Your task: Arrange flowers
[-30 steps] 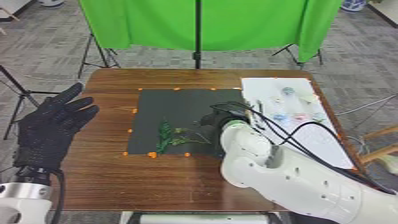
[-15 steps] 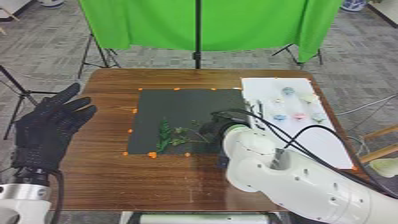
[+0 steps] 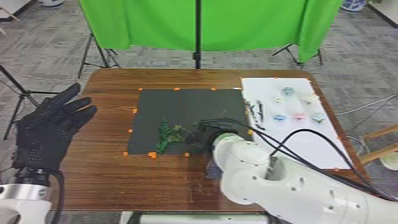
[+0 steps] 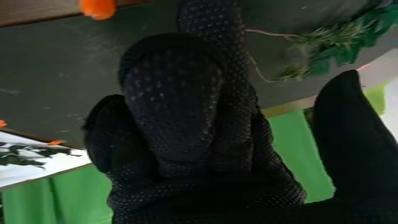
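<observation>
Head view: you are looking down at a brown desk (image 3: 98,185) with a dark mat (image 3: 187,102) on it and a white sheet (image 3: 311,145) to the right.
Left hand: your left hand (image 3: 44,127) is at the left side of the desk, released, its fingers relaxed and spread.
Right hand: your right hand (image 3: 211,132) is at the near right part of the mat.
Right wrist view: your right hand (image 4: 173,100) is released, its thumb (image 4: 342,117) well apart from the fingers, with nothing gripped between them.
Greenery: a leafy stem (image 3: 163,136) lies on the near left part of the mat; a finer sprig (image 3: 179,135) is just right of it, between that stem and your right hand.
Flowers: on the sheet, a blue flower (image 3: 288,91) and a cream flower (image 3: 310,98) are farther off; a light blue flower (image 3: 280,117), a pink flower (image 3: 298,116) and a pale green flower (image 3: 318,117) sit nearer, left to right.
Dark sprigs: dark sprigs (image 3: 259,111) lie along the sheet's left side.
</observation>
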